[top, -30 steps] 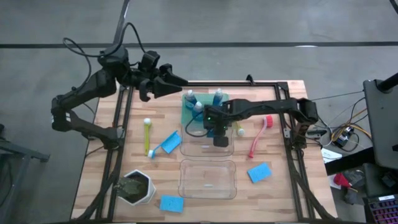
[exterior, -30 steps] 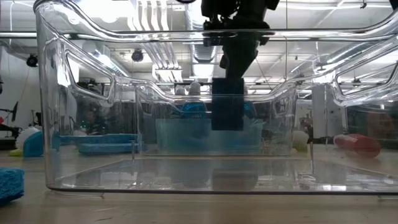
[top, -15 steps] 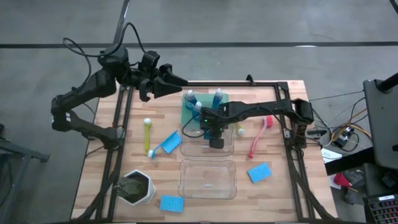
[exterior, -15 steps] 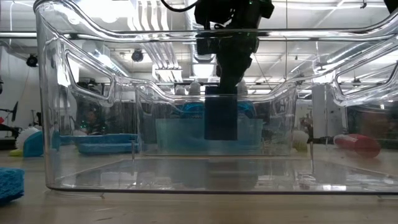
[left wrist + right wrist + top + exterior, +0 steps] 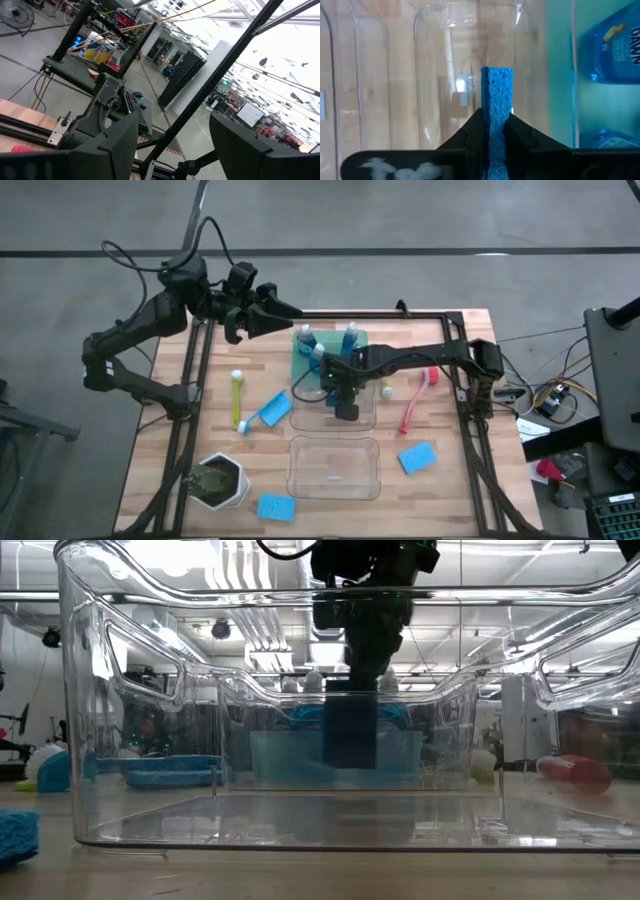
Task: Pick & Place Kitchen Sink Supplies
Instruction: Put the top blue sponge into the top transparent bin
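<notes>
Bottle (image 5: 615, 42) cut off at edge

We see one blue sponge (image 5: 496, 107) standing on edge, pinched between the right gripper's (image 5: 492, 131) fingers above the clear bin (image 5: 334, 406); three more sponges (image 5: 417, 456) lie flat on the table; blue-liquid bottles (image 5: 349, 337) stand on the green tray (image 5: 299, 367); a yellow-green brush (image 5: 237, 400) and a pink-red brush (image 5: 416, 401) lie beside.

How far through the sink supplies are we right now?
Done: clear bottles of blue liquid stand in the green tray. In hand: the right gripper holds a bright blue sponge edge-up over the farther clear plastic bin, not released. Left: three blue sponges, four brushes on the table. The left gripper waits raised at the far edge.
</notes>
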